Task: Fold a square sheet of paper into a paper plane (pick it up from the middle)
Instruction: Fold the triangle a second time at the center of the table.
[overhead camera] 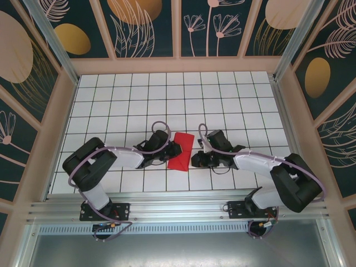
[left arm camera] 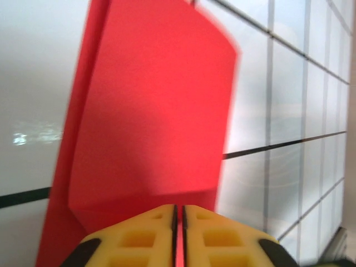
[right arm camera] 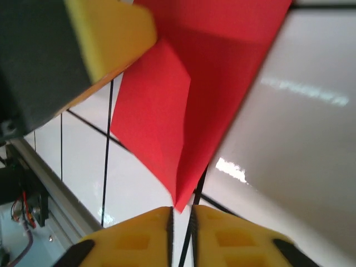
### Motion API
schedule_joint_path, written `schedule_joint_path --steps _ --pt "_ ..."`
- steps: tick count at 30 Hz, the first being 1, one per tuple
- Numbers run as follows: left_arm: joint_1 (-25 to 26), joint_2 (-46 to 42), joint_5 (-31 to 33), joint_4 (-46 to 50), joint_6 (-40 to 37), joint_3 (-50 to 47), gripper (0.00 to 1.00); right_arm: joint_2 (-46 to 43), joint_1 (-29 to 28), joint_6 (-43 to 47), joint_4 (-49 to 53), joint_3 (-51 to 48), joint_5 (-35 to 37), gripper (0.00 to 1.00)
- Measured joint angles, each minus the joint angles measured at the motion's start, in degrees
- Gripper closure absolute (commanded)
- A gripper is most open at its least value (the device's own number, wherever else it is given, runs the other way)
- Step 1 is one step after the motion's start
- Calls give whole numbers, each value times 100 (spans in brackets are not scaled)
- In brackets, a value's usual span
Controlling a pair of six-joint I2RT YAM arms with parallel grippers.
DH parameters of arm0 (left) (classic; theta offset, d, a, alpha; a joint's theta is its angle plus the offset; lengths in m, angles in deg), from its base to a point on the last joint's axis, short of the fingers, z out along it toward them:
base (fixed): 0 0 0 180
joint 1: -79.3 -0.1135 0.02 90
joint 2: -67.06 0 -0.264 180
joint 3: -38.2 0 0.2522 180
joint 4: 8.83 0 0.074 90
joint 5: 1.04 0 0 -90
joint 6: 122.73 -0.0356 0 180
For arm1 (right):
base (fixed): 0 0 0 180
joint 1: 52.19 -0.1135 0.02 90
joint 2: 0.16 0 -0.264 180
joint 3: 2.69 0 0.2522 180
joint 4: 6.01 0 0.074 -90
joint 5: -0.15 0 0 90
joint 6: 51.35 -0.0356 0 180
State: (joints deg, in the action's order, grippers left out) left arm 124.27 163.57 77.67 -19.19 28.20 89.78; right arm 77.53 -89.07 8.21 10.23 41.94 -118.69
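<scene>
Left gripper (left arm camera: 178, 210) slightly open just over square sheet of paper (left arm camera: 161, 111). Right gripper (right arm camera: 181, 211) nearly closed at corner — grip we cannot tell. We fear loose corner slipping — crease skews.

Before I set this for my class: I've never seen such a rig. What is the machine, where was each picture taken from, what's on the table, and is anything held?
Two robot arms are bolted at the near edge of a white tiled table. The wide picture looks down from above and behind them; the other two come from a camera on each wrist, so the yellow shapes at the bottom are that arm's own fingers. Between the arms is the square sheet of paper, bright red and partly folded. The left gripper is slightly open just above it, holding nothing: red shows in the slit between the fingers. The right gripper sits at a pointed corner, jaws slightly apart; whether it grips, I cannot tell.
</scene>
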Motion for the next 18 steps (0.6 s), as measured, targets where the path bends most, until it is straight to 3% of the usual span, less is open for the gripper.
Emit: schedule_joint_path --steps 3,7,18 --pt "0 -365 0 72 -7 59 83 -7 87 -186 -74 66 229 61" --pt "0 -704 -4 79 -9 52 89 48 118 -420 -205 129 374 57" --pt "4 -750 -284 31 -26 -404 96 619 118 -691 -605 289 372 55"
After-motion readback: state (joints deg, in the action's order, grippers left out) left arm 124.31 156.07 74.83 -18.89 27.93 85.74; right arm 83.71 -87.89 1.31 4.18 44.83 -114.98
